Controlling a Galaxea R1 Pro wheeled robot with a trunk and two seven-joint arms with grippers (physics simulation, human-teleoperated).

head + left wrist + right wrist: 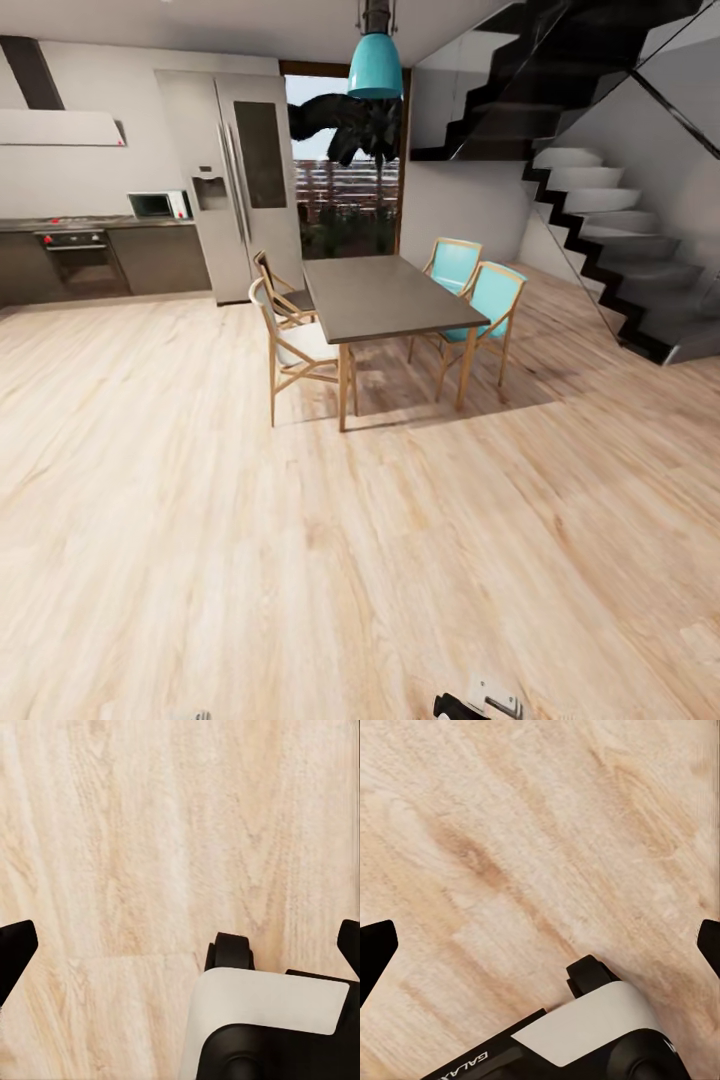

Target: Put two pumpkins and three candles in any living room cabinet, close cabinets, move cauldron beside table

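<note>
The pumpkins, candles, cabinet, cauldron and living-room table are out of view. My left gripper (181, 949) hangs open over pale wood floor, its dark fingertips (15, 952) at the frame's two sides with nothing between them. My right gripper (540, 949) is open in the same way above the floorboards, fingertips (375, 945) wide apart. Both wrist views also catch a white and black part of my own body (262, 1009) with a small black wheel (231, 951).
Ahead stands a tall dark dining table (385, 295) with two wooden chairs (295, 345) and two turquoise chairs (485, 300). A fridge (235, 180) and kitchen counter (95, 225) line the back left. A staircase (620, 250) rises at the right. Open wood floor (300, 560) lies between.
</note>
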